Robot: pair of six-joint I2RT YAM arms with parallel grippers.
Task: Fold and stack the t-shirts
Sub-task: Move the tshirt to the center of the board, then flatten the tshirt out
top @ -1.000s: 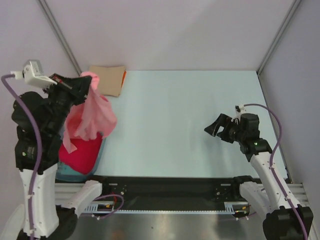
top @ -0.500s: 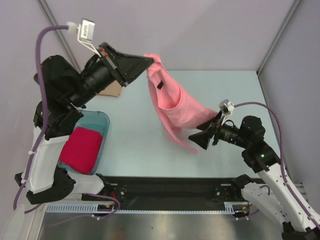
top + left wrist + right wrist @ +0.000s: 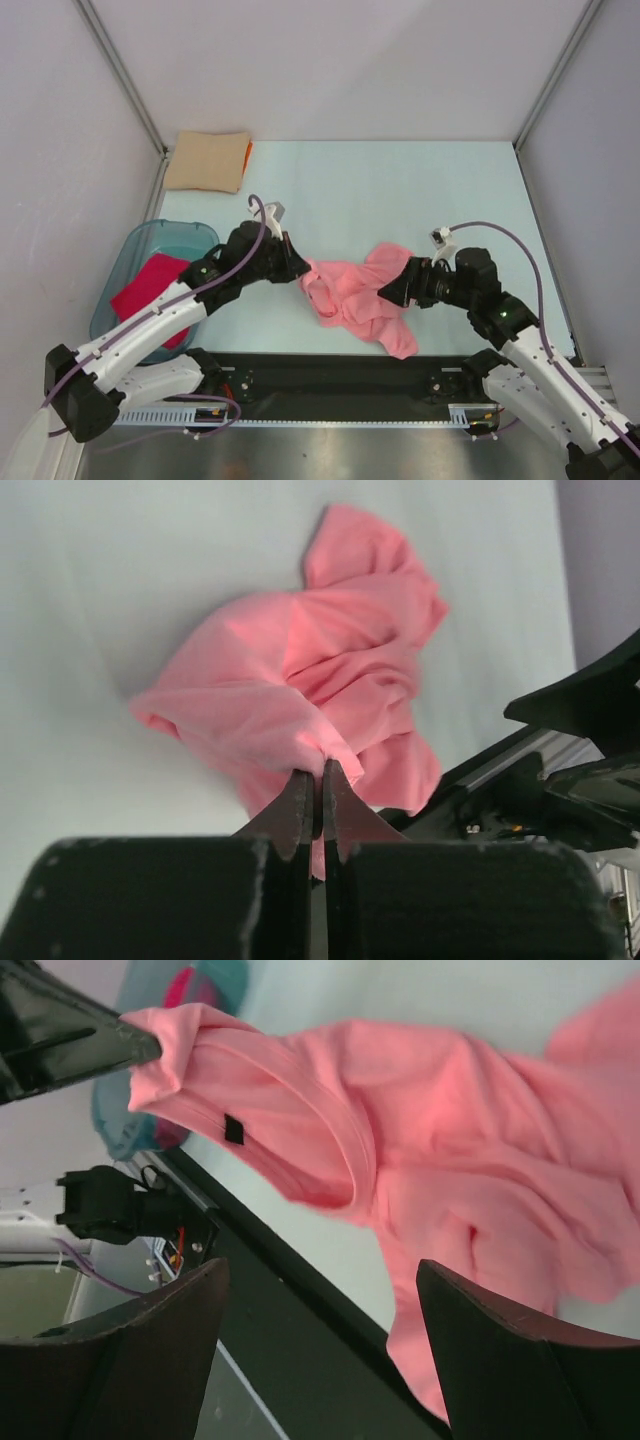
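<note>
**A:** Where is the salmon-pink t-shirt (image 3: pixel 360 295) found?

**B:** It is seen crumpled on the table (image 3: pixel 400 190), in the middle by the near edge, between the two grippers. A small dark label (image 3: pixel 233 1128) is shown at its collar in the right wrist view.

**A:** How is it held?

**B:** Its left end is pinched by the left gripper (image 3: pixel 297 268) — the jaws are closed tight on a fold of the fabric, clearly seen from the left wrist. The right gripper (image 3: pixel 392 290) is placed at the shirt's right side with its jaws spread wide; nothing is clamped between them.

**A:** And the other shirts?

**B:** A tan t-shirt (image 3: pixel 207 160) is laid folded in the far left corner, with the edge of an orange t-shirt (image 3: pixel 248 152) showing from under its right side. A crimson-pink t-shirt (image 3: pixel 150 295) is kept in the teal tub (image 3: pixel 130 250) at the near left — well apart from the pink one.
</note>
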